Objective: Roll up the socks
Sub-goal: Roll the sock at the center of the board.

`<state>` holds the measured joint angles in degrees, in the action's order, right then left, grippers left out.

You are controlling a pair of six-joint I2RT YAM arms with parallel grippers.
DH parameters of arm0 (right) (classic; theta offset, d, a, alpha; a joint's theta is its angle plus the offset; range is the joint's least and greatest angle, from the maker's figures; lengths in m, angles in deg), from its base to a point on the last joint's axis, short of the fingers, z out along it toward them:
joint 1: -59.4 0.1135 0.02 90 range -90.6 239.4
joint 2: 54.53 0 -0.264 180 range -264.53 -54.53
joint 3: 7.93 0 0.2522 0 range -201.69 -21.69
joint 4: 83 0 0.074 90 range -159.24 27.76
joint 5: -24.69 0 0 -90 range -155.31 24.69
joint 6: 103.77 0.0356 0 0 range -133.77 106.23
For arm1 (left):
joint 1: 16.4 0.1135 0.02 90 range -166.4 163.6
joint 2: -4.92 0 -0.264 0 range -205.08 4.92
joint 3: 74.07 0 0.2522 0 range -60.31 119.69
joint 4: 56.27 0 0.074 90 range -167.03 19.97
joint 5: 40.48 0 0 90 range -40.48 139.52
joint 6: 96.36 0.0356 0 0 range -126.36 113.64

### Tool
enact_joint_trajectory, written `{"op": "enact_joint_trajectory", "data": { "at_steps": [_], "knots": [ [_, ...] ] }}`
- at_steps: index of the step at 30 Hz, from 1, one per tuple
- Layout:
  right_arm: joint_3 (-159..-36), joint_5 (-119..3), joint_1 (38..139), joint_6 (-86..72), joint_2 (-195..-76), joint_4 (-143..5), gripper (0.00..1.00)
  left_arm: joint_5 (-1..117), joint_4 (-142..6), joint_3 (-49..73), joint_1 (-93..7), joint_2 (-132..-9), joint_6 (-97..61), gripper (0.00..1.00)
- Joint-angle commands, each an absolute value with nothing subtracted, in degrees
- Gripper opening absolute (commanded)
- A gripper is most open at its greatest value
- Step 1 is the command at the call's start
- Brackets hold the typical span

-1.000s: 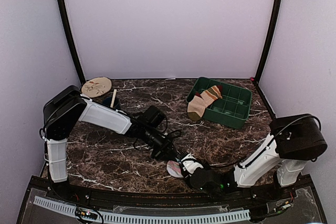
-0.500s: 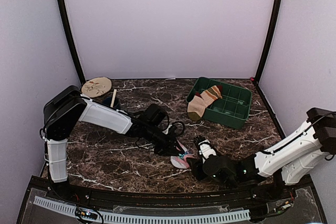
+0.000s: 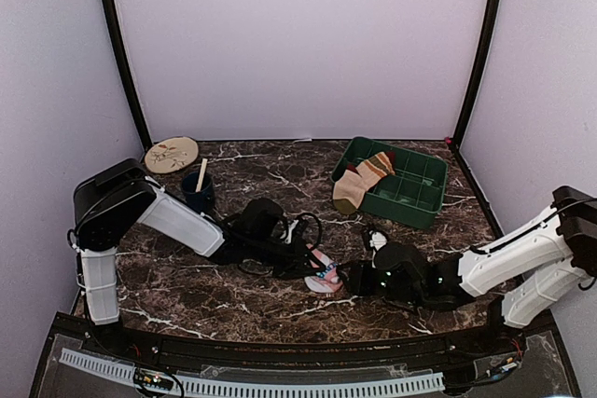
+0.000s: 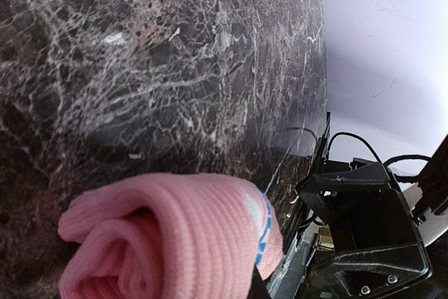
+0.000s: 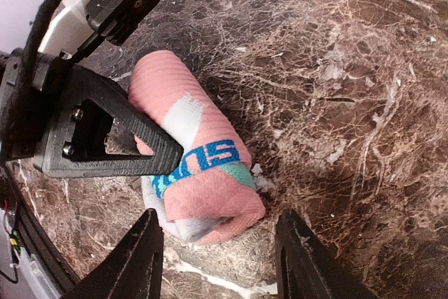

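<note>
A dark marbled surface is seen under pale lilac walls, and all the action is down near its front edge. The pink sock is wound into a tight bundle and lies on the surface just ahead of centre. It is pinched by the left tool, whose jaws are clamped down hard on the roll. The right tool is spread wide at the bundle's near end, apparently clear of it, and nothing is held by it. The sock has just been let go!

A second ago that tool was tucked in at the front edge, right at the sock, with narrower jaws. Now it has been swung round to face the roll from the right, and the roll has been carried a little farther in from the edge. The roll is judged done or nearly so, kept together by the left tool alone. Whether it stays wound once released cannot be told.

The tan striped sock is unchanged. It is draped over the rim of the green tray at the back right, well apart and not yet touched.
</note>
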<state>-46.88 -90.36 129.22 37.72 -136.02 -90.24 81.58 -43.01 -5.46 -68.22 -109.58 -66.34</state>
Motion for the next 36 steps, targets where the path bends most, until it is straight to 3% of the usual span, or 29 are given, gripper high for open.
{"op": "enact_joint_trajectory", "data": {
  "at_steps": [1,22,36],
  "knots": [
    [-46.41,-83.06,126.17,42.09,-137.23,-96.56,0.51,74.32,-46.22,-8.45,-69.05,-112.25,-65.48,0.00],
    [-49.17,-58.07,111.04,35.17,-145.43,-102.08,0.52,76.23,-34.64,-15.28,-72.02,-114.77,-65.48,0.00],
    [-53.54,-48.34,108.00,31.43,-151.71,-101.11,0.53,75.04,-31.92,-17.15,-73.91,-116.00,-67.09,0.00]
  ]
}}
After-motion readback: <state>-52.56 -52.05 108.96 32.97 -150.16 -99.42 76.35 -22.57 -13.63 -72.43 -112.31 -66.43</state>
